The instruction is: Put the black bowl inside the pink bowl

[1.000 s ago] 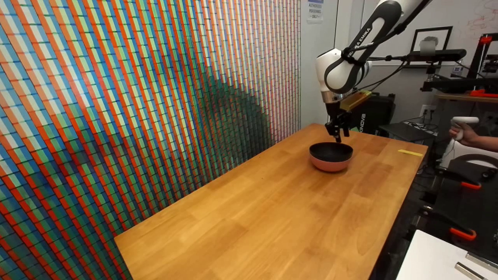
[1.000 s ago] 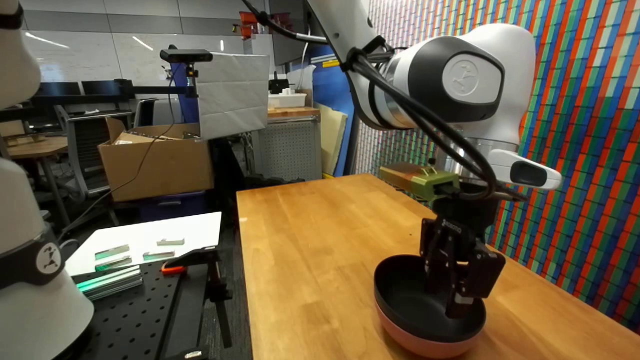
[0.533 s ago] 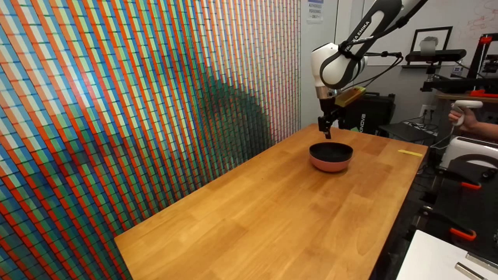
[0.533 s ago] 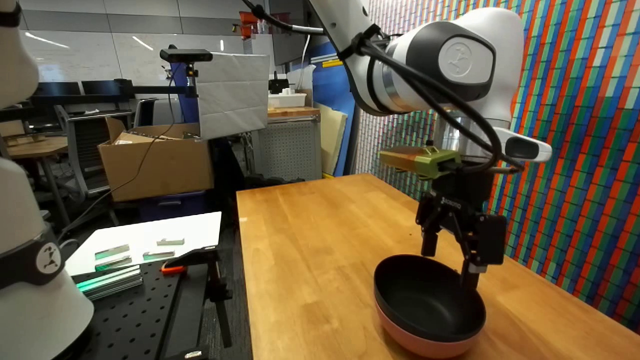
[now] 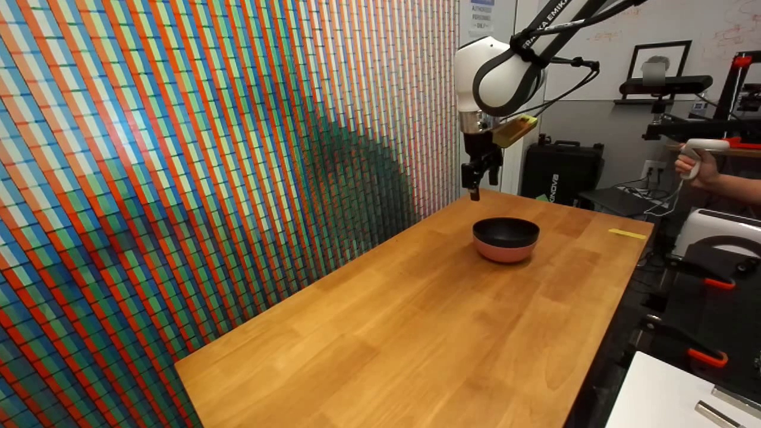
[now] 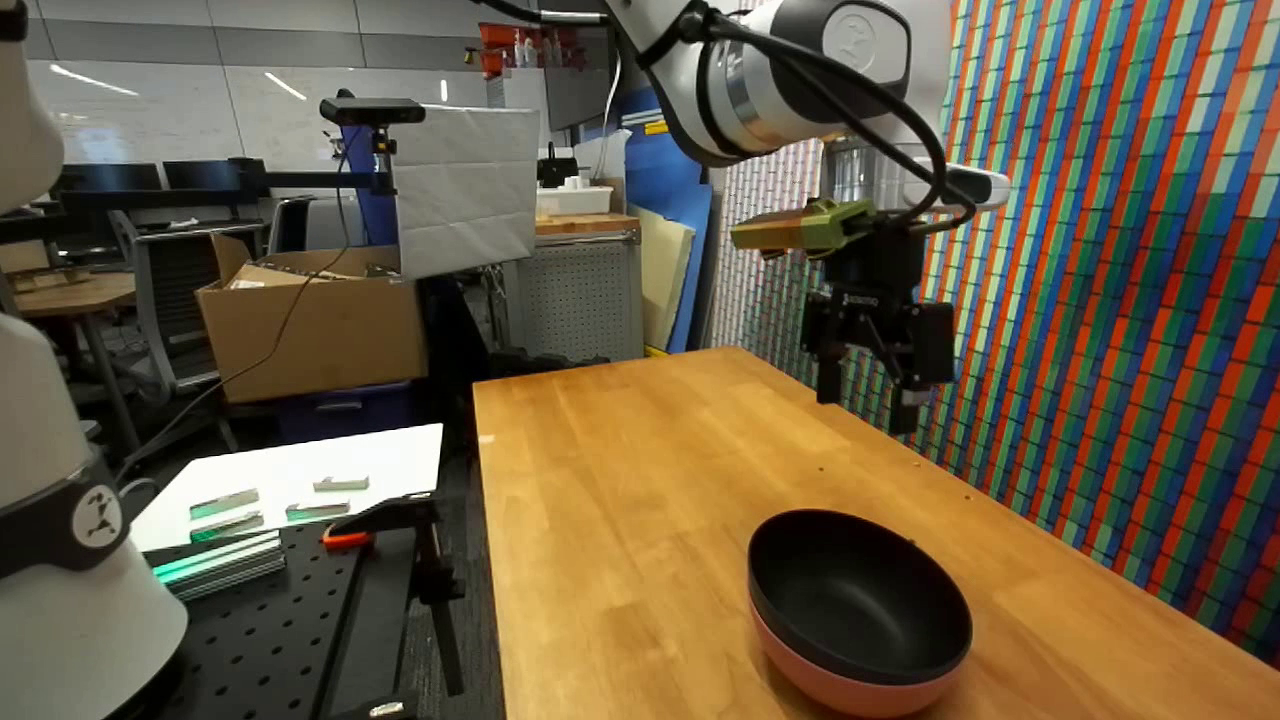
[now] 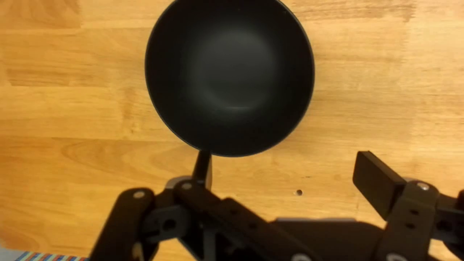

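Note:
The glossy black bowl (image 5: 506, 232) sits upright inside the pink bowl (image 5: 505, 254) on the wooden table. Both also show in an exterior view, with the black bowl (image 6: 860, 590) nested and the pink bowl (image 6: 850, 690) showing below its rim. In the wrist view the black bowl (image 7: 232, 72) looks empty, and the pink bowl is hidden under it. My gripper (image 5: 484, 189) is open and empty, raised above the table and off to the wall side of the bowls. It also shows in an exterior view (image 6: 866, 408) and in the wrist view (image 7: 283, 154), with its fingers wide apart.
A patterned wall (image 6: 1150, 420) runs along one long edge of the table (image 5: 404, 333). A yellow strip (image 5: 626, 233) lies near the opposite edge. A side stand with a white board (image 6: 400, 460) and metal pieces is beside the table. A person's hand (image 5: 704, 169) holds a controller.
My gripper has risen from close over the black bowl and moved toward the patterned wall. Its fingers stand wider apart than a second ago. Both bowls have stayed in place.

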You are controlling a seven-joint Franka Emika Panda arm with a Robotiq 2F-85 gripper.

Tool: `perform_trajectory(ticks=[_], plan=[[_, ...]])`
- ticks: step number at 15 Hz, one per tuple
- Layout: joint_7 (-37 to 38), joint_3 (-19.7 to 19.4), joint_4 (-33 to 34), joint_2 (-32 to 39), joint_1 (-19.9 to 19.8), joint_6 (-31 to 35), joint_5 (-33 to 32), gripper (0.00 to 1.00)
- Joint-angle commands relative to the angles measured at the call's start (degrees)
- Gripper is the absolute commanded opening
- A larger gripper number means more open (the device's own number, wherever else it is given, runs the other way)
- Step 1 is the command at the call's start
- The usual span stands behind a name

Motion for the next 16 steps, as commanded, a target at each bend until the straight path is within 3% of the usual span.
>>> perform_trajectory(ticks=[1,14,16], plan=[[-1.2,0.9,2.2,-1.6,1.4,-3.0,-1.1,1.00],[-2.8,2.7,8.9,-1.2,3.4,-11.2,-1.9,1.00],[-1.7,2.7,7.4,-0.9,3.2,-8.6,-1.4,1.00]])
